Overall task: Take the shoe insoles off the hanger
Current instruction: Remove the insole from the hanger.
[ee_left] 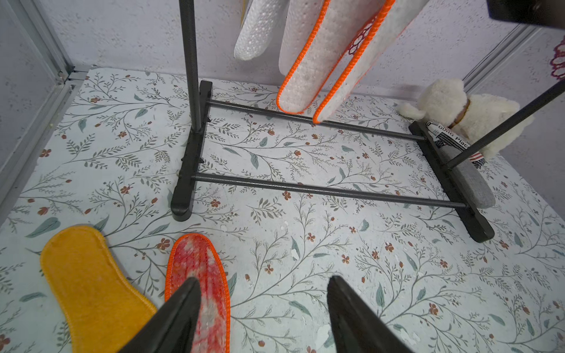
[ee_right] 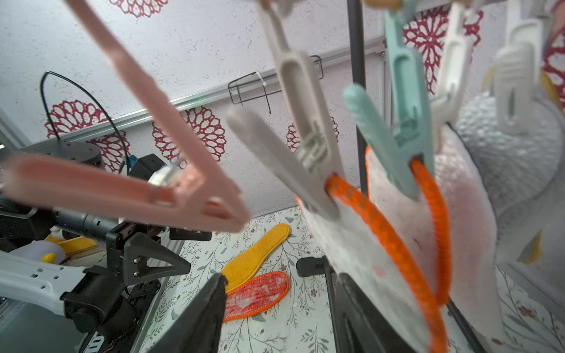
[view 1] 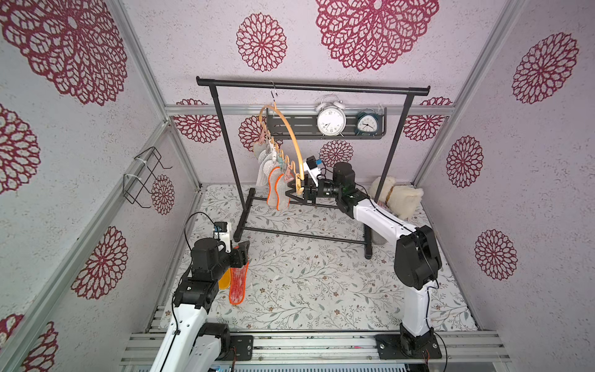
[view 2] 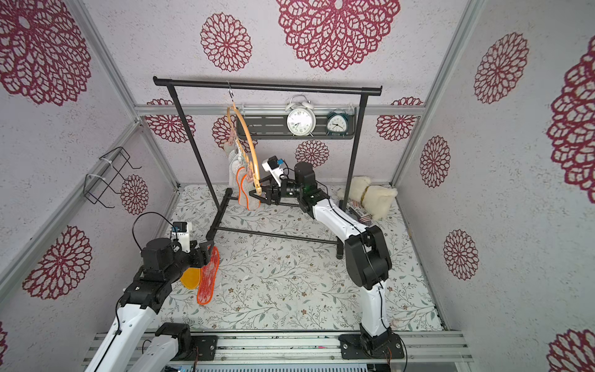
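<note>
The orange-tan hanger [view 1: 291, 135] hangs by its hook from the rack, turned edge-on. Several shoe insoles [view 1: 276, 190] dangle from its pastel clothespins. A grey clothespin [ee_right: 305, 137] and a teal one [ee_right: 403, 122] each pinch an orange-edged insole [ee_right: 351, 244]; a pink clothespin [ee_right: 171, 195] hangs empty and blurred. My right gripper [ee_right: 281, 276] is open just below these pins, one finger beside the nearest hanging insole. A red-speckled insole [ee_left: 195, 259] and a yellow insole [ee_left: 88, 284] lie on the table. My left gripper [ee_left: 264, 279] is open above them, holding nothing.
The black garment rack [view 1: 312, 86] stands mid-table, its base bars on the floral surface. A plush toy [view 1: 397, 195] and a grey oblong case [ee_left: 474, 186] sit by its right foot. Two clocks [view 1: 331, 119] rest on a back shelf. A wire basket [view 1: 145, 175] hangs on the left wall.
</note>
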`<state>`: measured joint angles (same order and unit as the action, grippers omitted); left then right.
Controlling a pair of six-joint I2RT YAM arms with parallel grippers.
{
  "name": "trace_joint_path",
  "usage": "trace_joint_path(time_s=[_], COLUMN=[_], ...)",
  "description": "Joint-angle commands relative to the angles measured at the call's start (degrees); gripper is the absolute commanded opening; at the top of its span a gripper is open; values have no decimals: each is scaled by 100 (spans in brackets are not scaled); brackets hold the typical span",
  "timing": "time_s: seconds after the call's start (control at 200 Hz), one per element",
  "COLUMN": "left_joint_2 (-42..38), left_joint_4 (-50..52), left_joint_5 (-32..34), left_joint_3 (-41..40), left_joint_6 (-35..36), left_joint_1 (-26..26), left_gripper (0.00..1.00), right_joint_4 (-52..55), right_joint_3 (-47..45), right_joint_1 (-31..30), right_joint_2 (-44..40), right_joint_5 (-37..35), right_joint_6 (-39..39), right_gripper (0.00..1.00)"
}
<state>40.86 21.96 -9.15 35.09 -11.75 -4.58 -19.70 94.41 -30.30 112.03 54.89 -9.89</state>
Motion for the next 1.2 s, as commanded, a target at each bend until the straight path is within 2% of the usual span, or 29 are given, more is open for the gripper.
trace_joint_path(time_s=[0.0, 0.115, 0.2, 0.335, 0.405, 0.52, 0.65, 0.74, 0.831, 0.976, 1.196], left_joint_2=[-92, -53, 13, 53, 44, 75, 169, 233, 264, 264, 505], left_joint_4=[-217, -249, -281, -355, -502, -527, -628, -647, -725, -890, -1895], left_joint_5=[-92, -157, -277, -344, -373, -432, -605, -657, -756, -927, -1553], left_joint_3=[16, 15, 15, -9, -85, -112, -143, -143, -178, -245, -424], left_joint_6=[109, 103, 84, 78, 24, 16, 15, 15, -9, -60, -195], left_joint_1=[28, 28, 27, 33, 36, 27, 27, 32, 27, 27, 28], left_gripper=[69, 69, 69, 68, 68, 68, 68, 68, 67, 68, 69], right_joint_4=[-298, -777, -899, -835, -667, -191, 1038, 838, 1036, 728, 311], right_joint_3=[-998, -2770, -4129, -6115, -6951, -7947, -8534, -8903, -8923, -8953, -9206], right_joint_1=[93, 206, 242, 328, 352, 377, 383, 383, 368, 372, 385], right_joint_2=[-1031, -2015, -2894, -4587, -5545, -7270, -9140, -10081, -10195, -9391, -9029], right_joint_5=[-692, -1518, -2203, -3251, -3865, -4969, -6153, -6883, -7088, -7031, -6962], right_joint_6=[588, 683, 1025, 1372, 1382, 1226, 1088, 1013, 977, 1183, 1207], right_gripper=[63, 64, 65, 67, 72, 80, 85, 87, 86, 87, 87])
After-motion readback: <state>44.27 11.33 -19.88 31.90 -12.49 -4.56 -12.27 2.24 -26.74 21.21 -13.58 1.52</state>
